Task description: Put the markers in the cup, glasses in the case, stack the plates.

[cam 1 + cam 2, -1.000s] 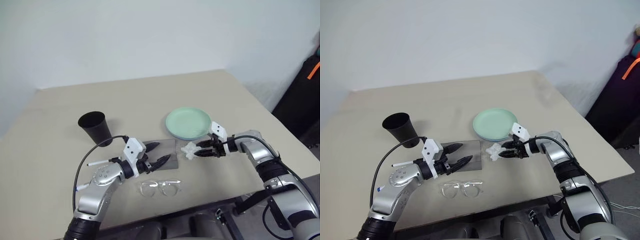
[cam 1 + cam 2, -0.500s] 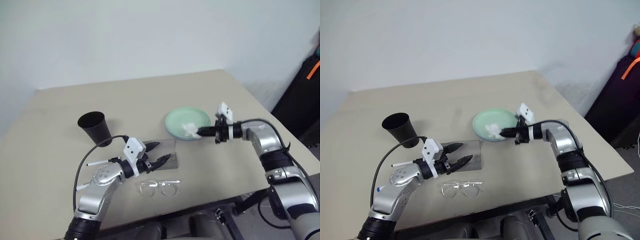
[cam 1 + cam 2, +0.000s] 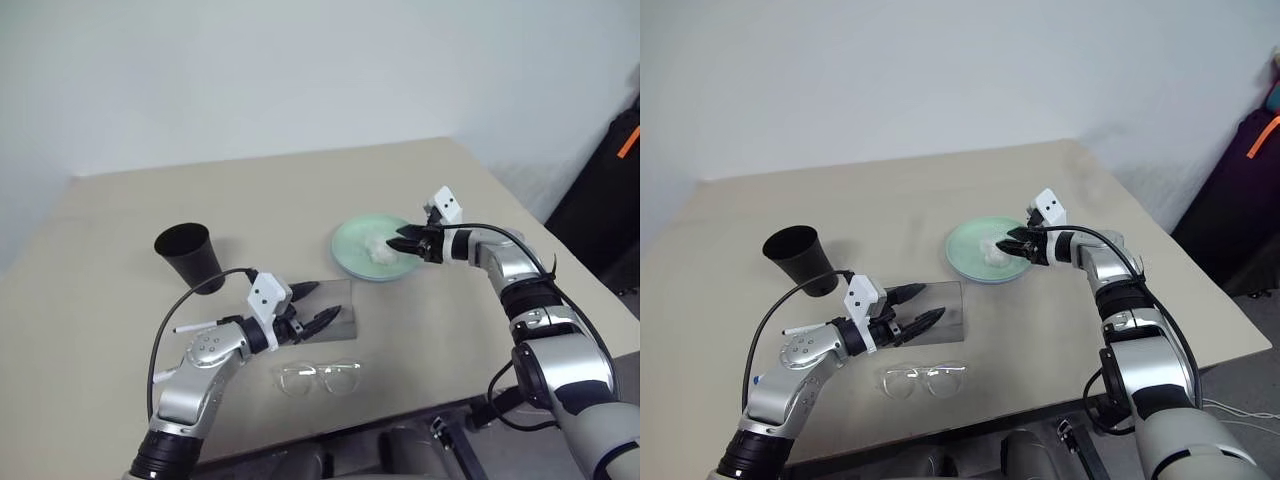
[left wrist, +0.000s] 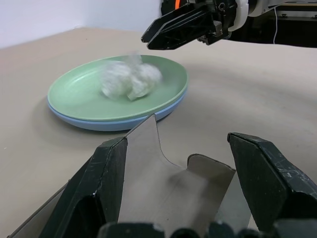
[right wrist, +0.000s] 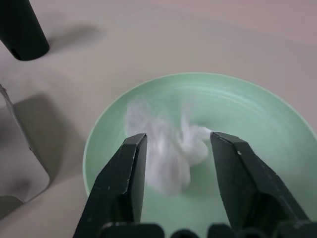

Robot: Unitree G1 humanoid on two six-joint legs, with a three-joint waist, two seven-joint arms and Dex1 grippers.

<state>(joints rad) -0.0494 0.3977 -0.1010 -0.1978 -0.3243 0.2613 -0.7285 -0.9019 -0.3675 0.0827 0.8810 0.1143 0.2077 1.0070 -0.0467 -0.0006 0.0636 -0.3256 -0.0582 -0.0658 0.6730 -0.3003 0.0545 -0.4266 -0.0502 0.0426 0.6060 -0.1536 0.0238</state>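
The table [image 3: 420,330] holds the stacked plates [image 3: 350,262], mint green on light blue, right under the right gripper [image 3: 406,243], whose jaws stand apart over the crumpled tissue [image 3: 380,251] lying in the top plate. The case [image 3: 345,305] lies just below the left gripper [image 3: 312,306], spread wide and empty, the glasses [image 3: 320,377] nearer the robot. The cup [image 3: 190,254] and a marker [image 3: 192,325] sit off to its left, so I'd draw the right arm clear without nudging the plates.

No readable text, label, brand or number on anything
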